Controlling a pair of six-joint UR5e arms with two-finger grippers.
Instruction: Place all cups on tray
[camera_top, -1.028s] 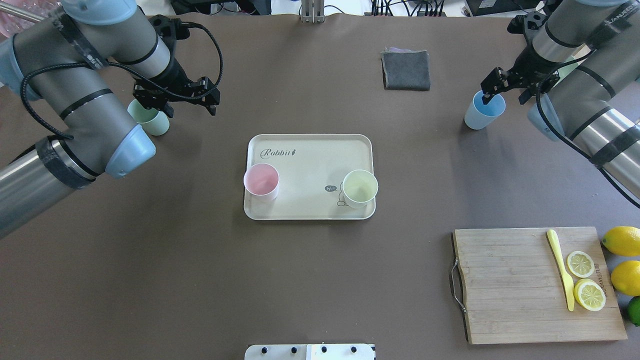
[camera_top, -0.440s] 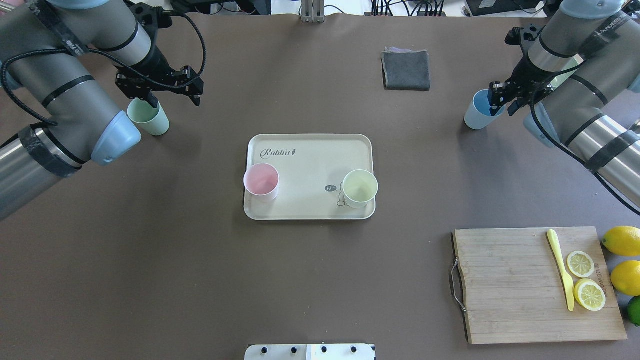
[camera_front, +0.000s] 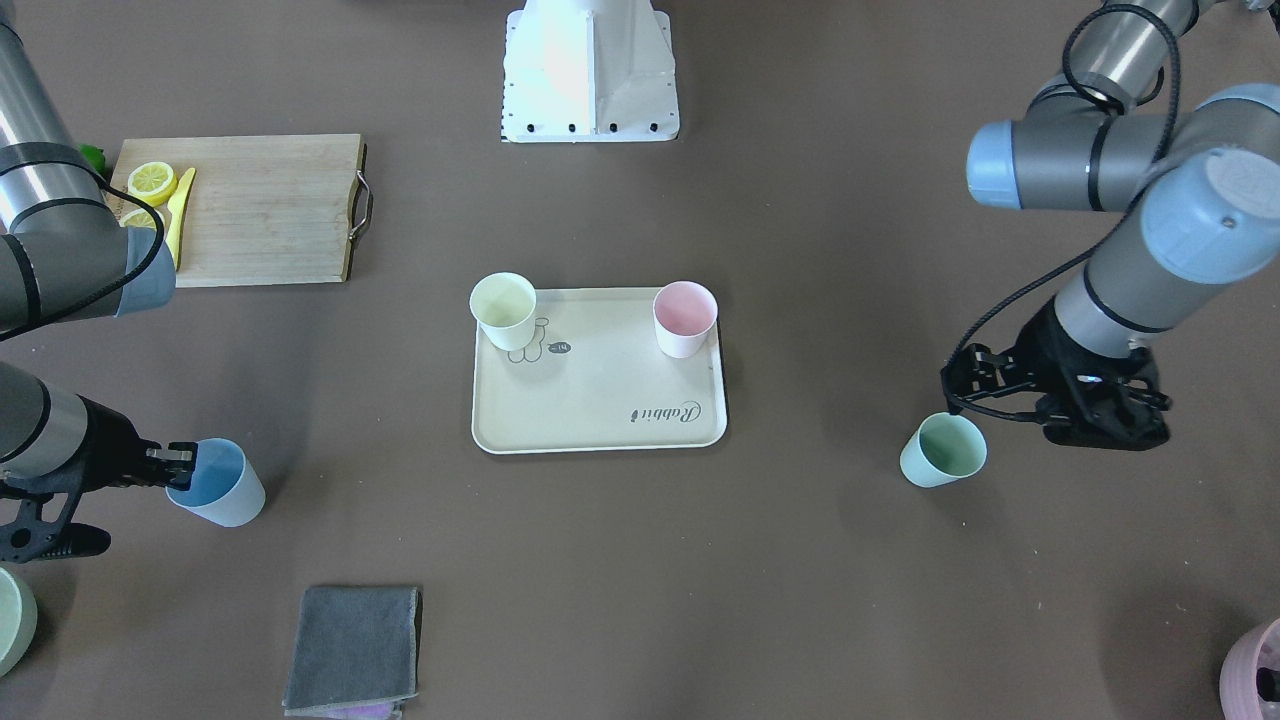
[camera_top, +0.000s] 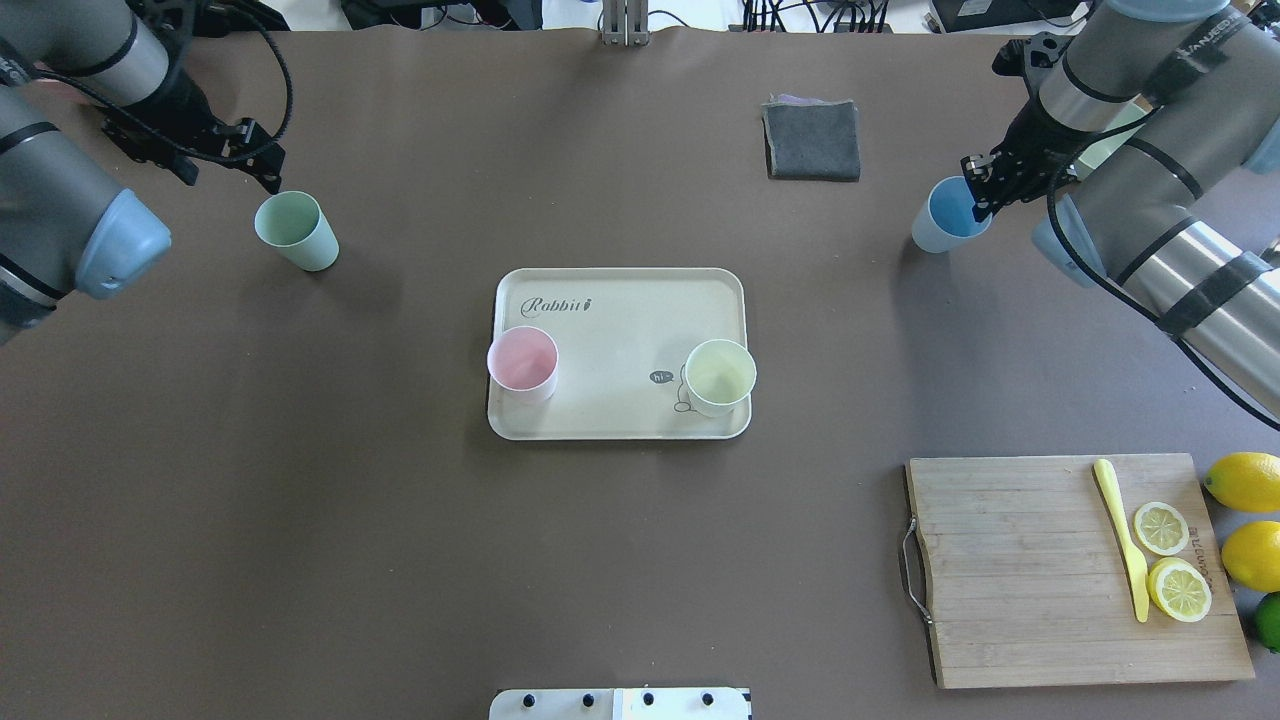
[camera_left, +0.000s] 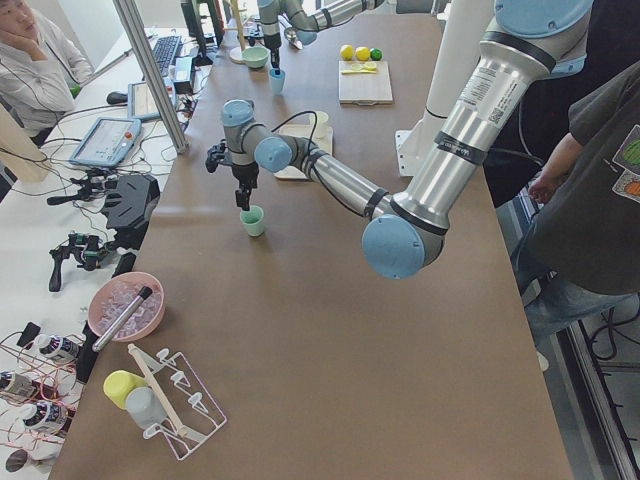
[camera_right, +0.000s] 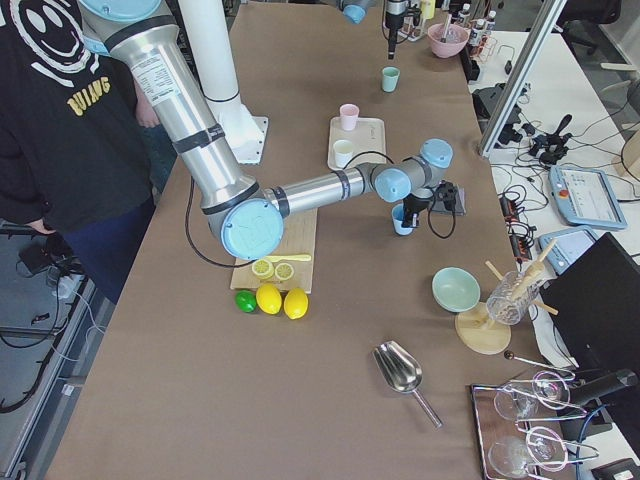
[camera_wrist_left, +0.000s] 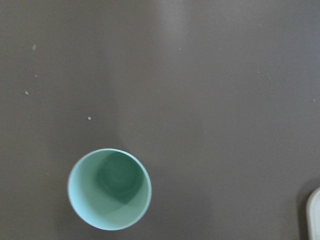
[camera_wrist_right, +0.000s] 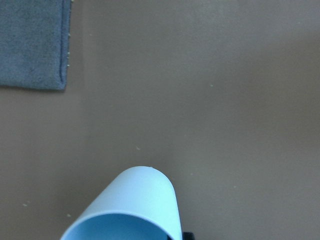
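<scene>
Light blue cup (camera_top: 942, 218), likely light, stiff and slick, is pinched at its rim by the jaws of the right gripper (camera_top: 983, 195); those of the left gripper (camera_top: 230, 176) gape empty.

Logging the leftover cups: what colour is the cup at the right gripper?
It's a light blue cup, best seen in the overhead exterior view.

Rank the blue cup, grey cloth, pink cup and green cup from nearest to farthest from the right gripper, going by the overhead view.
1. The blue cup: right at the right gripper, rim between its fingers.
2. The grey cloth: left of it, farther from the robot.
3. The pink cup: on the left side of the tray.
4. The green cup: farthest, out on the left side.
</scene>
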